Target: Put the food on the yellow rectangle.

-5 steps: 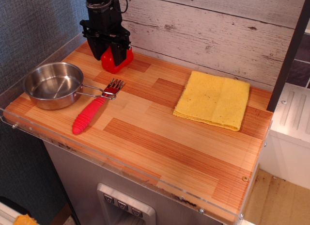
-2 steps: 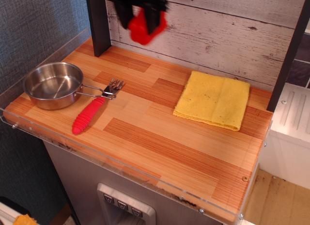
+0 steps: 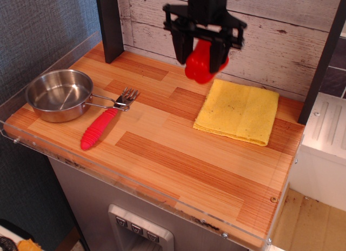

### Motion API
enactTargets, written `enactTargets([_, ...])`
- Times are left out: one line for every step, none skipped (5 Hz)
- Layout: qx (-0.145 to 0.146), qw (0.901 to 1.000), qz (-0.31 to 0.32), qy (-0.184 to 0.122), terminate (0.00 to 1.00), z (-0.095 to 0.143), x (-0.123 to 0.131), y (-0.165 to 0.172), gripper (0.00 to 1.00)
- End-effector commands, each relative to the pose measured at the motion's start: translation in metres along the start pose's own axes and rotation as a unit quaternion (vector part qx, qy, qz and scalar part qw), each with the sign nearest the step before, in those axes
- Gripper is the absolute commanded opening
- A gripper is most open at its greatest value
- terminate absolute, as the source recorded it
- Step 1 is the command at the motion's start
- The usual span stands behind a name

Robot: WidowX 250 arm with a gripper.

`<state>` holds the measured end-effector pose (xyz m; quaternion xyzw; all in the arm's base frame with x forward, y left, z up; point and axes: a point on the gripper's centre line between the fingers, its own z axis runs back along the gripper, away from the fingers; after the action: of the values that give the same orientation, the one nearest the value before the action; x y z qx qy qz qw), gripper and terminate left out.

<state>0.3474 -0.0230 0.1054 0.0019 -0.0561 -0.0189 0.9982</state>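
My black gripper (image 3: 203,59) is shut on the glossy red toy pepper (image 3: 201,67) and holds it in the air near the back wall. The pepper hangs just left of and above the far left corner of the folded yellow towel (image 3: 238,111), which lies flat at the right of the wooden counter. The pepper's upper part is hidden between the fingers (image 3: 181,43).
A steel pan (image 3: 59,94) stands at the left. A fork with a ribbed red handle (image 3: 101,126) lies beside it, its neck under the pan's handle. A dark post (image 3: 110,24) stands at the back left, another at the right edge. A clear plastic rim (image 3: 135,189) runs along the counter's front.
The gripper lifted the pepper off the counter at the back left, then carried it right and lower, to the towel's left edge.
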Motion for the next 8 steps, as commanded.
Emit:
enactTargets([-0.016,0.9999,0.003,-0.001,0.00,-0.015,0.001,-0.020,0.00])
enactTargets([-0.028,0.9996,0.002,0.001,0.00,-0.023,0.006,-0.025,0.00])
enactTargets([-0.027,0.9996,0.004,0.004,0.00,-0.026,0.005,-0.027,1.00])
enactTargets([-0.036,0.9993,0.010,-0.010,0.00,-0.023,0.009,-0.023,1.00])
enactTargets([-0.036,0.9991,0.015,-0.019,0.00,-0.010,0.015,-0.011,1.00])
enactTargets([-0.003,0.9989,0.034,-0.033,0.00,0.024,0.022,0.033,1.00])
enactTargets([0.006,0.9994,0.027,-0.024,0.00,0.033,0.025,0.057,1.00])
enactTargets([0.006,0.9997,0.021,-0.008,0.00,0.029,0.018,0.059,1.00])
